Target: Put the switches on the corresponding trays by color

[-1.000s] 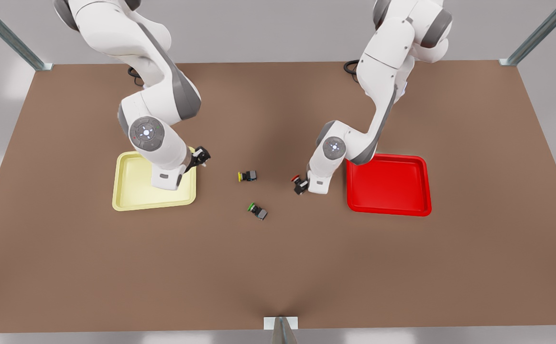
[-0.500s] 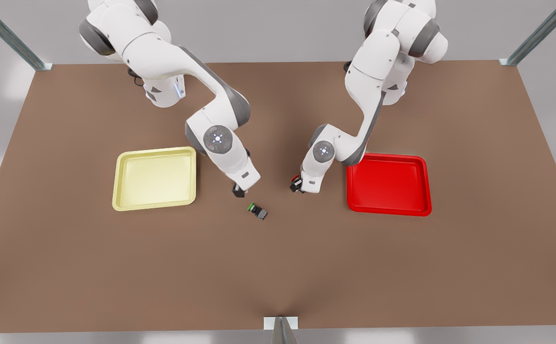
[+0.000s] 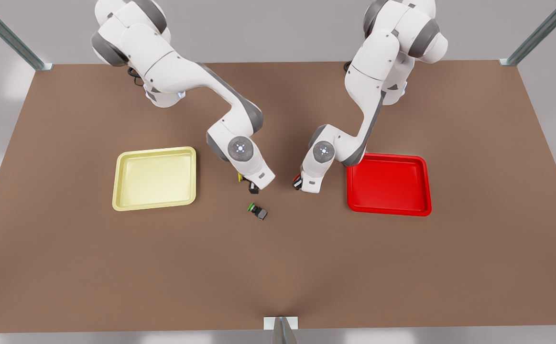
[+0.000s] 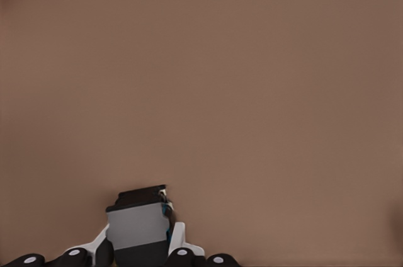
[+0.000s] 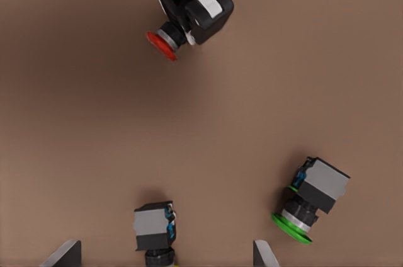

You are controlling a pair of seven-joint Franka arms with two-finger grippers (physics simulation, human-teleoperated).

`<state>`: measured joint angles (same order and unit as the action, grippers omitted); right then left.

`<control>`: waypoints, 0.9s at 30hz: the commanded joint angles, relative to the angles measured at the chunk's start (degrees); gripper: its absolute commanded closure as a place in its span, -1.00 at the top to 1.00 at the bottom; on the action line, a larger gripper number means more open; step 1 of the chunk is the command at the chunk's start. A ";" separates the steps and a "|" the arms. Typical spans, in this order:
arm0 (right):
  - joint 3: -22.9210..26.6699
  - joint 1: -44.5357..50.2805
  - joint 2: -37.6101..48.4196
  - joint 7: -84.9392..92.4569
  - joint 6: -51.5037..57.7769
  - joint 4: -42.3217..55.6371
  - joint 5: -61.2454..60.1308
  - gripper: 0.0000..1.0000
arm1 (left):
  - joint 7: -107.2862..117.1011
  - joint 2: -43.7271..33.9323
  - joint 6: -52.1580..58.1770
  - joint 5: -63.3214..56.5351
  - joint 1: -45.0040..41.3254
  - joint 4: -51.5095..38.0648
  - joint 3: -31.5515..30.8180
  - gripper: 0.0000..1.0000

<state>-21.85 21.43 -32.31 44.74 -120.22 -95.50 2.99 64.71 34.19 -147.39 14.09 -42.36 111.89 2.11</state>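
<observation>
Right gripper (image 3: 254, 187) is on the front view's left arm, low over the table (image 3: 278, 277), well to the right of the yellow tray (image 3: 153, 206) in the front view. Fingers are spread wide and grip nothing. The yellow switch (image 5: 154, 229) lies on the table below the fingertips, not yet in the gap.

Green switch (image 3: 258, 211) lies on its side on the table, near that gripper and apart from both trays.

Left gripper (image 3: 298, 184) is on the front view's right arm, clamped on the red switch (image 5: 169, 39), cap sticking out sideways. Can't tell if it's off the table. Red tray (image 3: 387, 211) is near it, further right.
</observation>
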 commanded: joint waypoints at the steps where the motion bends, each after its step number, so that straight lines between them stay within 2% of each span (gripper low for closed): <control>1: 0.05 -0.16 -0.12 0.00 0.07 -0.48 0.00 1.00 | 0.06 0.00 0.00 -0.02 0.00 0.00 0.00 0.00; 11: 1.02 0.02 -2.76 0.79 -1.51 -1.27 2.11 1.00 | -0.29 -0.79 1.49 -0.02 0.09 -1.06 0.70 0.00; 15: 1.11 0.28 -3.81 0.79 -2.30 -1.01 2.11 1.00 | -0.90 -0.35 13.36 -0.02 1.67 -11.87 5.89 0.00; 19: 2.69 3.53 -6.98 0.70 -4.32 1.54 2.72 1.00 | -6.87 0.09 18.46 -0.46 12.48 -18.20 5.98 0.00; 25: 3.83 6.52 -7.59 -0.62 -4.24 2.24 2.72 1.00 | -26.12 -0.18 22.67 -0.64 18.63 -16.62 11.25 0.00; 27: 5.23 8.89 -8.73 -0.70 -4.15 3.91 2.20 1.00 | -30.25 -4.30 21.80 -0.73 18.55 -8.98 12.57 0.00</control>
<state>-16.18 30.42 -41.37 44.03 -124.45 -91.21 4.95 33.64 27.96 -126.55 12.60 -23.79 106.21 14.67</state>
